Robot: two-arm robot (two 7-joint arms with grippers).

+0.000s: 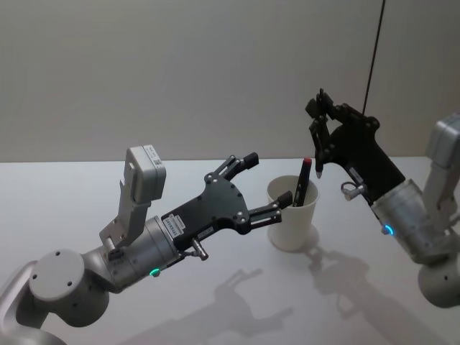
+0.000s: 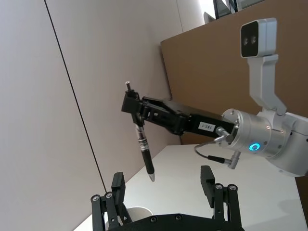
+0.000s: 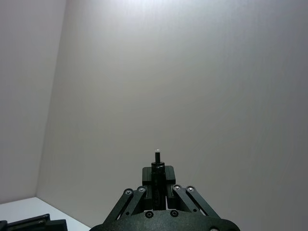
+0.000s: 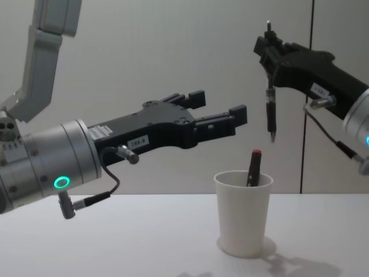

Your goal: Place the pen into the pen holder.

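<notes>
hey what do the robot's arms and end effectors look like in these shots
Both arms are silver-grey cylinders with a glowing teal ring light, a thin grey cable looping by each wrist and a white wrist camera on a bracket. The left end effector and right end effector are matte black linkage fingers with bolts, each body carrying a small white label.

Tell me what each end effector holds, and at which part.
The right end effector holds a black pen near its upper end, tip down. The left end effector holds nothing.

White table [image 1: 108, 187]; white paper pen holder [image 1: 293, 223] standing upright on it.
</notes>
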